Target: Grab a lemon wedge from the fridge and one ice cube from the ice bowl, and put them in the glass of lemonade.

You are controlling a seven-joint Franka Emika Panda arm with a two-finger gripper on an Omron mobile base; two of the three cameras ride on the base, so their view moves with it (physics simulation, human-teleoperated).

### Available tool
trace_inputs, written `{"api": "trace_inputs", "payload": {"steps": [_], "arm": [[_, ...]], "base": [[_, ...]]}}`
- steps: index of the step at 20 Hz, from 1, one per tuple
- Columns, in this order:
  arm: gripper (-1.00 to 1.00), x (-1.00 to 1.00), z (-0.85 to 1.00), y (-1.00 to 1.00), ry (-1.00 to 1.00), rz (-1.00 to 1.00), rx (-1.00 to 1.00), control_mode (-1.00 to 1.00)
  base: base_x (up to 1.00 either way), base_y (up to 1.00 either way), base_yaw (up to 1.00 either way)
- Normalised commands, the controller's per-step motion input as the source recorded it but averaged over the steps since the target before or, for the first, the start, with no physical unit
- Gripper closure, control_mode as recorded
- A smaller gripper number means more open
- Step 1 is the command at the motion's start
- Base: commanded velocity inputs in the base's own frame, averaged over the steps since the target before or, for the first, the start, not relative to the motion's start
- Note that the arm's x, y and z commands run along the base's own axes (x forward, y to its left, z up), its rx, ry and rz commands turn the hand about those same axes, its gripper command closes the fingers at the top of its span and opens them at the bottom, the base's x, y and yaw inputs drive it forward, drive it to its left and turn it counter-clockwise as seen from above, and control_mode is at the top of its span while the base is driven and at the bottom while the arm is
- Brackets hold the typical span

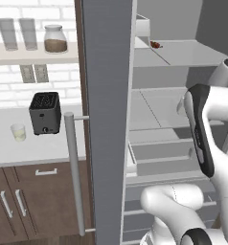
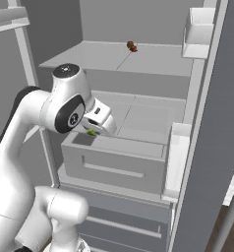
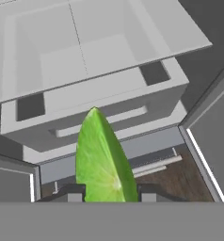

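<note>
The fridge point(image 1: 106, 95) stands open, its grey door edge-on in the left base view. My gripper point(image 3: 109, 190) is shut on the lemon wedge point(image 3: 102, 155), a yellow-green slice standing up between the two dark fingertips point(image 3: 71, 192). In the right base view the gripper point(image 2: 93, 130) hangs just above the front edge of an open grey fridge drawer point(image 2: 114, 157), with the lemon wedge point(image 2: 92, 132) showing under the hand. The glass of lemonade point(image 1: 18, 132) sits on the white counter left of the fridge. The ice bowl and ice cube are out of view.
A black toaster point(image 1: 44, 113) stands beside the glass. Two tall clear glasses point(image 1: 8, 33) and a jar point(image 1: 55, 39) sit on the wall shelf. A small red item point(image 2: 132, 47) lies on the upper fridge shelf. The door's long handle point(image 1: 74, 172) juts out; door bins point(image 2: 197, 29) line the right.
</note>
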Motion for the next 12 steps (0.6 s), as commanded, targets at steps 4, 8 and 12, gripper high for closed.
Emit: {"api": "trace_inputs", "payload": {"steps": [4, 8, 12], "arm": [[1.00, -0.09, 0.00, -0.03, 0.00, -0.03, 0.01, -1.00], [1.00, -0.07, 0.00, 0.00, 0.00, 0.00, 0.00, -1.00], [1.00, 0.00, 0.00, 0.00, 0.00, 0.00, 0.00, 1.00]], "base": [[0.00, 0.00, 0.00], [0.00, 0.00, 0.00], [-0.94, 0.00, 0.00]]}}
